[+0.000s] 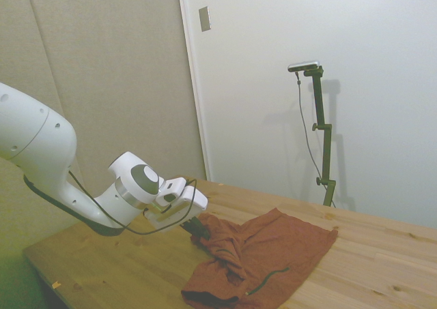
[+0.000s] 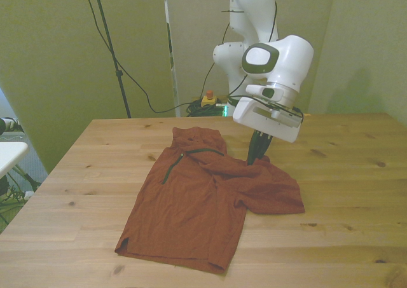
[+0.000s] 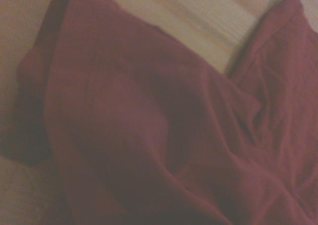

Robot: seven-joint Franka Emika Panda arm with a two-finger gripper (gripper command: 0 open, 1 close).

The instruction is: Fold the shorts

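Wooden table (image 2: 343, 192) bears unlabelled shorts (image 2: 197, 199), tool (image 2: 257, 159) pinching.

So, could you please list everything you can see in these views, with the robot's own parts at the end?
shorts: one, rust-red with thin dark green pocket lines, spread on the table with one part bunched up under the claw.
table: one, light wood, carrying the shorts.
red button on a yellow base: one, behind the table's far edge beside the robot's base.
cables: several, dark, hanging and trailing behind the table on the front view's left.
wall plate: one, grey, high on the wall in the side view.
arm: one, white, bent down over the shorts.
claw: one, dark fingers, closed on the raised fold of the shorts.
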